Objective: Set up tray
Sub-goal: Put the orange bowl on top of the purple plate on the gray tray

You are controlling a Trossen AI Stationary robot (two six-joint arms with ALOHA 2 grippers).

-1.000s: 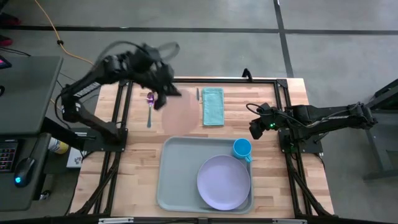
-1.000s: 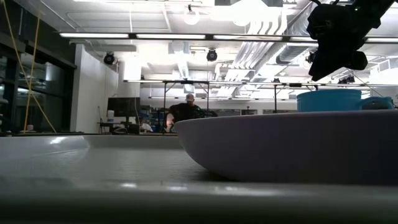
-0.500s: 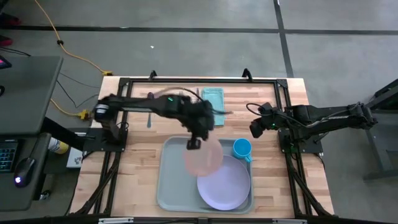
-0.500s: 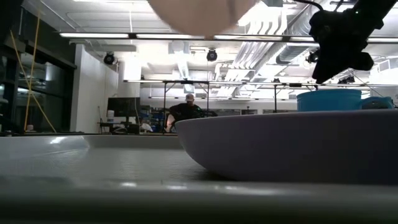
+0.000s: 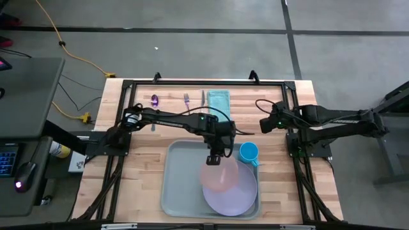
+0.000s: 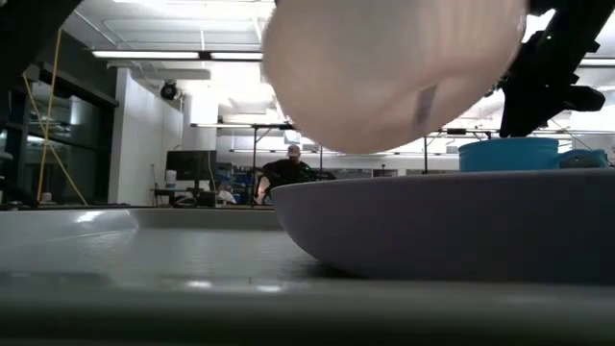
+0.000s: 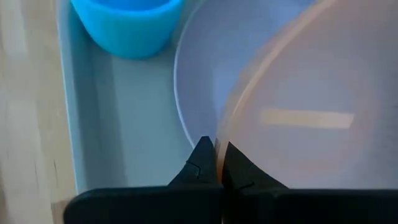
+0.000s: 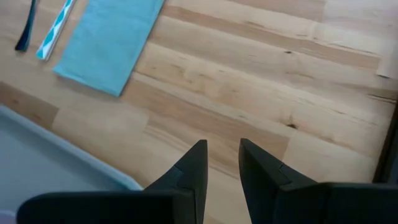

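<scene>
The pale grey-green tray (image 5: 179, 185) lies at the table's near middle. It holds a large lilac plate (image 5: 235, 195) and a blue cup (image 5: 248, 153) in its far right corner. My left gripper (image 5: 216, 155) is shut on a small peach-pink plate (image 5: 221, 176) and holds it over the lilac plate (image 6: 452, 226). In the low view the pink plate (image 6: 394, 77) hovers above the lilac plate. My right gripper (image 5: 262, 124) waits to the right of the tray, over bare wood, open and touching nothing (image 8: 222, 146). My left gripper pinches the pink plate's rim (image 7: 225, 134) at its far edge between the two fingers (image 7: 204, 155). They come from above, slanting toward the near edge. The plate is lifted clear, its underside over the lilac plate (image 7: 199, 74), and extends away from the fingers toward the table's near side.
A teal folded napkin (image 5: 219, 100) lies at the far edge, with a knife (image 5: 203, 97), a fork (image 5: 186, 99) and a purple spoon (image 5: 154, 102) to its left. Bare wood surrounds the tray on the left and right. A person sits far off in the room (image 6: 288, 173).
My left gripper has carried the pink plate from the far left of the table, beside the spoon, toward the right and near edge. It passed over the tray rim and now holds the plate lower, above the lilac plate. My right gripper has shifted slightly toward the far edge.
</scene>
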